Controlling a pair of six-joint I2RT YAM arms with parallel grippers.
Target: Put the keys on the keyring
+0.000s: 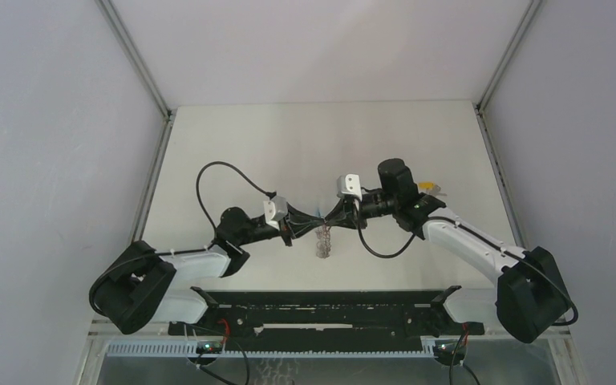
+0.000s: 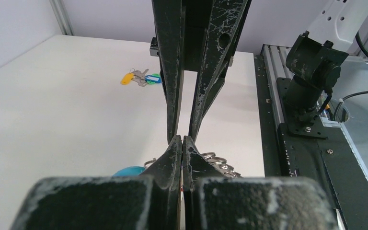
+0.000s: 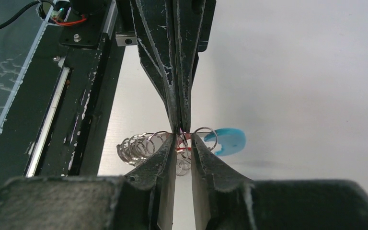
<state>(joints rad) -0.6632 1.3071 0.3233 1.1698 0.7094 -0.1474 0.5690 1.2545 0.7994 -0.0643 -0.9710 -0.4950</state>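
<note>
The two grippers meet tip to tip above the table's middle. My left gripper (image 1: 314, 218) (image 2: 182, 139) is shut, and the keyring (image 1: 322, 243), a string of silvery rings (image 3: 139, 143) with a bright blue plastic piece (image 3: 230, 140), hangs from its tips. My right gripper (image 1: 328, 216) (image 3: 183, 139) faces it with its jaws a narrow gap apart. A thin red piece (image 3: 180, 143) and a ring lie in that gap, and whether the pads press them does not show. More keys (image 2: 141, 78) with yellow, blue and green heads lie together on the table beyond, partly hidden behind the right arm (image 1: 431, 188).
A black rail (image 1: 321, 309) with the arm bases runs along the near edge. Grey walls with metal posts close off the white table (image 1: 305, 144) at the left, back and right. A black cable (image 1: 208, 180) loops up from the left arm.
</note>
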